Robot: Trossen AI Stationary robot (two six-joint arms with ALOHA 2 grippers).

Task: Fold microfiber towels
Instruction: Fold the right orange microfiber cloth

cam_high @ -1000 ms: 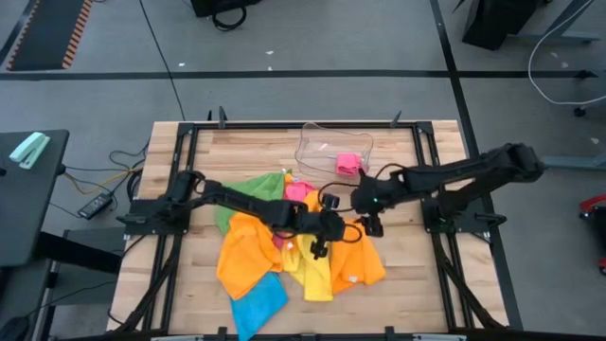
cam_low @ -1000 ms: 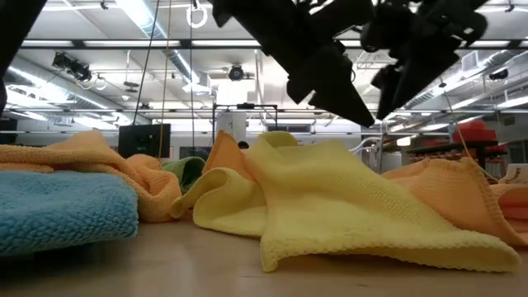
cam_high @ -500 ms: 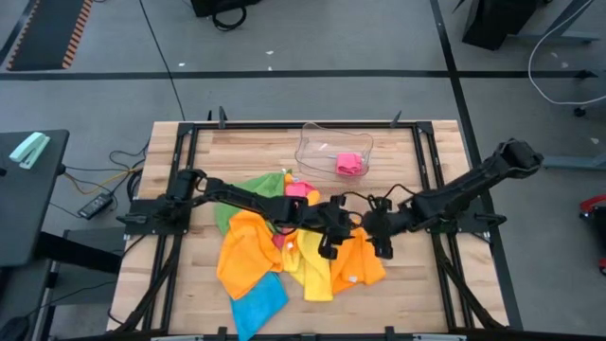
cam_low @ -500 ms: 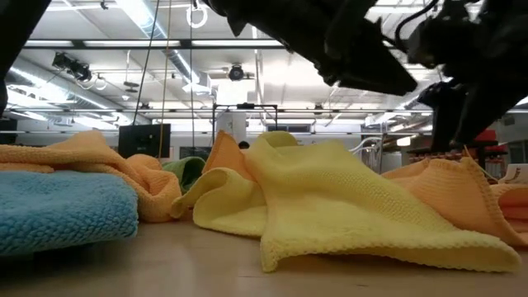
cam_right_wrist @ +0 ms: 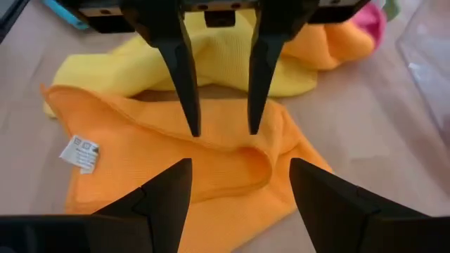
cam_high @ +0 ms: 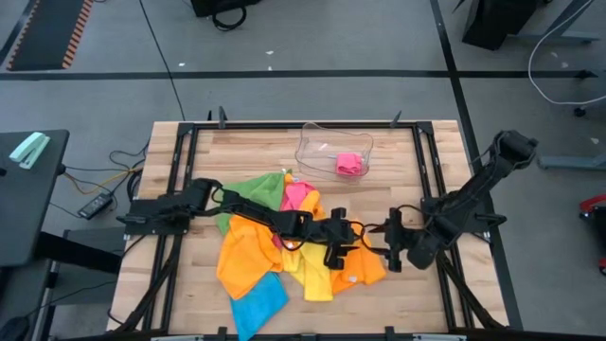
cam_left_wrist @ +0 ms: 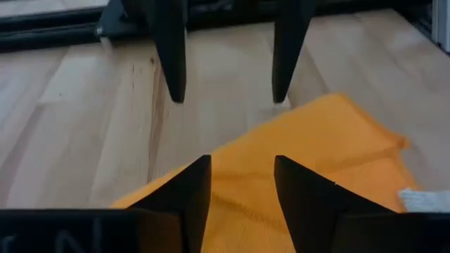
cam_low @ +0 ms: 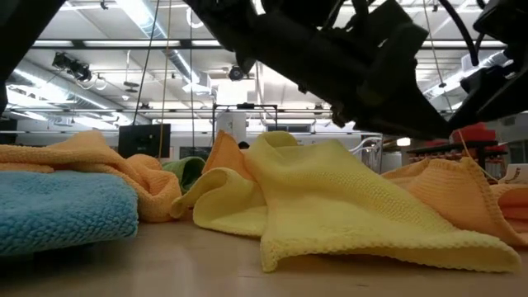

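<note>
A loose pile of microfiber towels lies mid-table: green [cam_high: 248, 189], pink [cam_high: 301, 196], orange [cam_high: 244, 258], yellow [cam_high: 312, 270] and blue [cam_high: 258, 303]. A second orange towel [cam_high: 365, 267] with a white label [cam_right_wrist: 83, 154] lies at the pile's right, one ridge raised. My left gripper [cam_high: 333, 254] is open over this towel, its fingertips [cam_right_wrist: 193, 126] at the edge. My right gripper [cam_high: 389, 248] is open and faces it from the right. Its fingertips [cam_left_wrist: 176, 95] are over the towel near its edge. My left gripper comes slanting down from the table's left, with its open fingers standing at the edge of the right orange towel. I cannot tell whether the fingertips touch the cloth. My right gripper touches nothing.
A clear plastic tray [cam_high: 317, 142] stands at the far middle with a folded pink towel [cam_high: 349, 164] inside. Bare wood lies to the right of the pile and along the near edge. Dark frame rails run along both table sides.
My right gripper has swung away from the tray toward the near right, sunk, and turned to face my left gripper across the orange towel's edge. My left gripper has reached a little further right and down over that towel. The towels lie as before.
</note>
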